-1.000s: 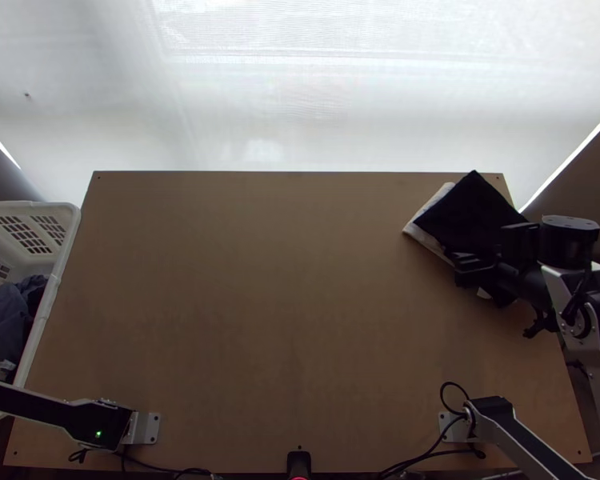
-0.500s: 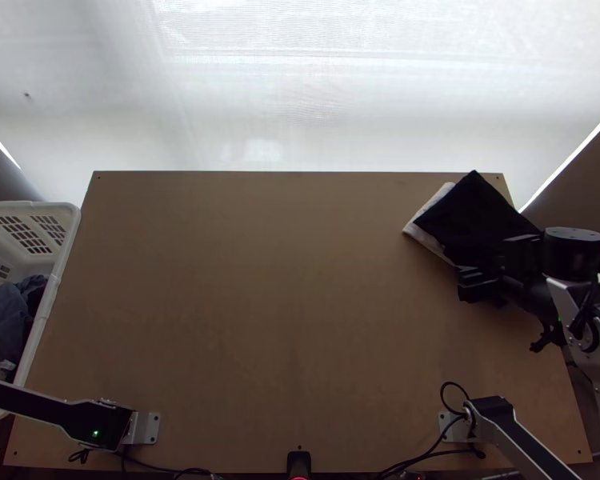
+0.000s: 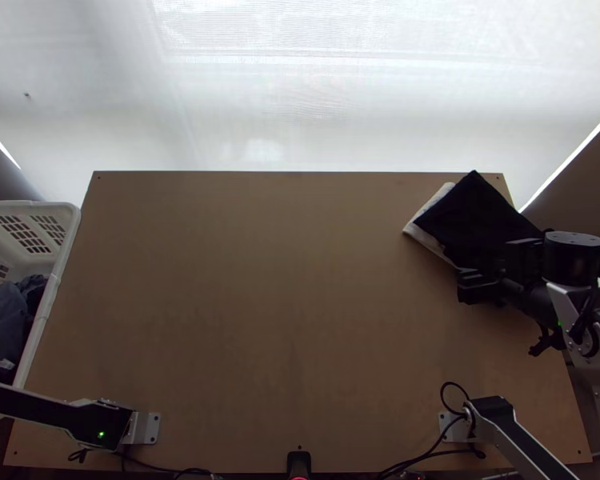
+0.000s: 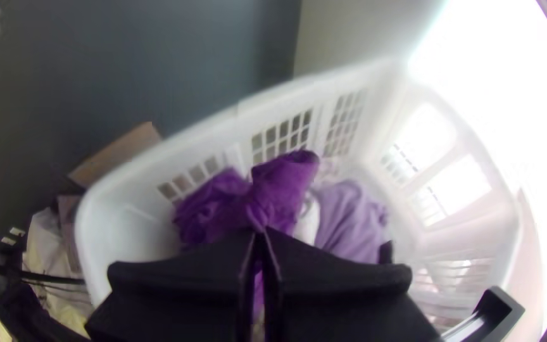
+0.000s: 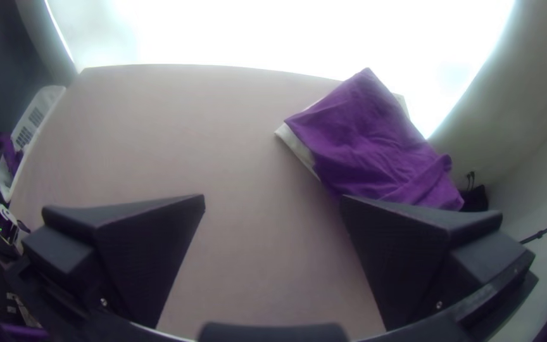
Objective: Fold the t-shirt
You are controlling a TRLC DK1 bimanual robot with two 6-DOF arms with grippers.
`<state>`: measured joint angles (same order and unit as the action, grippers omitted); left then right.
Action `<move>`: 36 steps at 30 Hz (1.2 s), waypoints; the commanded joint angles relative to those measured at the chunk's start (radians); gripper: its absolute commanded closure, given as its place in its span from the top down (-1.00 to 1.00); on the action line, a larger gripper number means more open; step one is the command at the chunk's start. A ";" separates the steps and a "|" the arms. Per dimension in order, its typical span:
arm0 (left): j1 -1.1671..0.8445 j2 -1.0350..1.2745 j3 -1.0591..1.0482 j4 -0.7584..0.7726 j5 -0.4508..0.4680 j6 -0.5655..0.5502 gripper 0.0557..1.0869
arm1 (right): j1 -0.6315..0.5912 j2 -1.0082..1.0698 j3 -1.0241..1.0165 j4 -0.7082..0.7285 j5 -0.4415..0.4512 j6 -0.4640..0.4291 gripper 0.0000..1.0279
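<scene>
Left tool (image 4: 259,232) clenched on bunched purple cloth (image 4: 283,187) over white basket (image 4: 125,183). Right tool (image 3: 490,264) released, 2 fingers (image 5: 144,247) wide apart.

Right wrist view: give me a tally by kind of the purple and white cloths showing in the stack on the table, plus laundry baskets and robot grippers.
Purple cloth: 1, on top
White cloth: 1, its edge showing underneath
Laundry basket: 1
Grippers: 2, left gripper and right gripper
Total: 5
</scene>
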<state>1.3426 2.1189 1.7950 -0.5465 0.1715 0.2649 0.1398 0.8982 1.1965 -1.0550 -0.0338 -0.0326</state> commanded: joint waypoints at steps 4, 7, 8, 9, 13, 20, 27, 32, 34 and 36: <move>0.001 -0.520 0.001 -0.204 0.286 -0.059 -0.93 | -0.026 -0.012 -0.037 0.072 0.000 0.010 0.93; 0.003 -0.622 0.003 -0.228 0.362 -0.133 -0.93 | -0.042 -0.027 -0.052 0.095 0.000 0.010 0.93; 0.003 -0.651 0.007 -0.234 0.401 -0.171 -0.93 | -0.048 -0.035 -0.060 0.104 0.000 0.011 0.93; 0.003 -0.675 0.009 -0.242 0.430 -0.199 -0.93 | -0.051 -0.039 -0.067 0.109 0.000 0.011 0.93; -0.003 -0.792 0.027 -0.253 0.536 -0.348 -0.93 | -0.059 -0.071 -0.117 0.135 0.000 0.008 0.93; -0.171 -0.981 0.052 -0.248 0.665 -0.601 -0.93 | -0.075 -0.131 -0.216 0.184 0.000 0.002 0.93; -0.916 -1.047 -0.029 -0.194 0.356 -0.771 -0.93 | -0.072 -0.170 -0.291 0.231 0.000 0.013 0.93; -1.468 -1.059 -0.260 -0.059 0.083 -0.757 -0.93 | -0.062 -0.186 -0.334 0.259 -0.002 0.025 0.93; -1.619 -1.045 -0.384 0.030 -0.018 -0.753 -0.93 | -0.060 -0.193 -0.342 0.267 -0.003 0.026 0.93; -1.751 -0.999 -0.483 0.100 -0.106 -0.717 -0.93 | -0.059 -0.193 -0.345 0.273 -0.006 0.028 0.93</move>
<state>0.1387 1.0878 1.5902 -0.6266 0.3416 -0.4648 0.0742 0.7235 0.8898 -0.8116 -0.0345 -0.0116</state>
